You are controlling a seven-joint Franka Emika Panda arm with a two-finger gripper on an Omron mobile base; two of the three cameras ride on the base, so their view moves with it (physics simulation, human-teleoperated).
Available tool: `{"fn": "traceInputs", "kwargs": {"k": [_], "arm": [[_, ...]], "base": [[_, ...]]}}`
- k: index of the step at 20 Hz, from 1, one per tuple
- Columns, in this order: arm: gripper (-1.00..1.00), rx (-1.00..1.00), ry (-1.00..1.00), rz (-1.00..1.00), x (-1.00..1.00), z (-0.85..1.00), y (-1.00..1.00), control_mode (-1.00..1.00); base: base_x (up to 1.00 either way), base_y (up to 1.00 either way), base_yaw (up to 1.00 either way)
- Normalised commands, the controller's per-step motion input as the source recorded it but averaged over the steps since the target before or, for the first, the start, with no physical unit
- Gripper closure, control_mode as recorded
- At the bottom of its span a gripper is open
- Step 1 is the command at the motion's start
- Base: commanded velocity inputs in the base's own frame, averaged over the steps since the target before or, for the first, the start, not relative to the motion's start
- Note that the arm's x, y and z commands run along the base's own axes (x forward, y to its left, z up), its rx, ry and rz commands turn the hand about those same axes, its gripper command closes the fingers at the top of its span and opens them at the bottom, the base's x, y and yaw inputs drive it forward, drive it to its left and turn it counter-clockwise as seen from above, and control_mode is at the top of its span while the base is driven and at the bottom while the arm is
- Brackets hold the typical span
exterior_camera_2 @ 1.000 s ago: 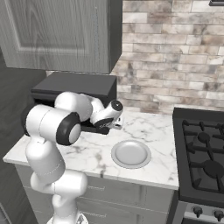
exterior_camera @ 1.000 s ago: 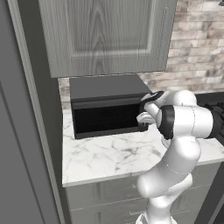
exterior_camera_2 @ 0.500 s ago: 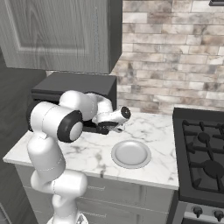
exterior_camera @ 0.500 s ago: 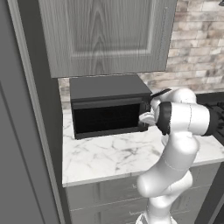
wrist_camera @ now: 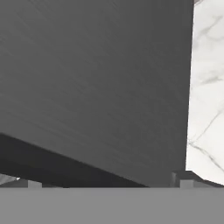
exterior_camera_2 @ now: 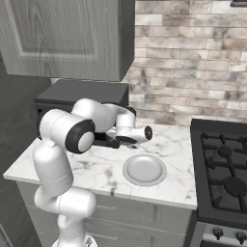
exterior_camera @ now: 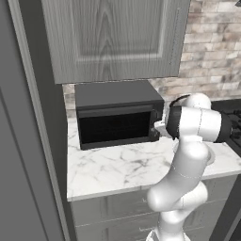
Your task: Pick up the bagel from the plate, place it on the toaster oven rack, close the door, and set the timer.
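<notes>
The oven [exterior_camera: 117, 117], a black box under the grey wall cabinet [exterior_camera: 113, 40], sits at the back of the marble desk [exterior_camera: 117, 167], its long axis running along the brick wall [exterior_camera_2: 193, 58] and its front facing out over the desk. Its door [exterior_camera: 115, 127], a flat black panel with a dark window, stands upright and shut across the front. From my hand camera a dark grained oven face [wrist_camera: 96, 87] lies very close, with marble [wrist_camera: 208, 87] along one side.

My white arm [exterior_camera: 188, 164] rises from the base, bends at the elbow and reaches sideways at about the height of the oven's middle, bringing my end effector [exterior_camera_2: 113, 142] right up to the oven's right front corner. Its fingers stand spread wide with nothing between them; whether they touch the oven I cannot tell.

The plate [exterior_camera_2: 144, 169], round, shallow and light grey with a raised rim, lies flat on the desk just right of my wrist, between the oven and the stove [exterior_camera_2: 222, 169].
</notes>
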Motion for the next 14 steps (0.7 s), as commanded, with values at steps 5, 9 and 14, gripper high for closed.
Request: {"fn": "traceInputs", "kwargs": {"k": [5,9,14], "arm": [[1.00,0.43,0.03,0.21,0.18,-0.29,-0.68,-1.00],[1.00,0.38,0.03,0.21,0.15,-0.32,-0.54,-1.00],[1.00,0.27,0.04,0.17,0.07,-0.34,-0.25,-1.00]], "base": [[0.00,0.00,0.00],[0.00,0.00,0.00],[0.00,0.00,0.00]]}}
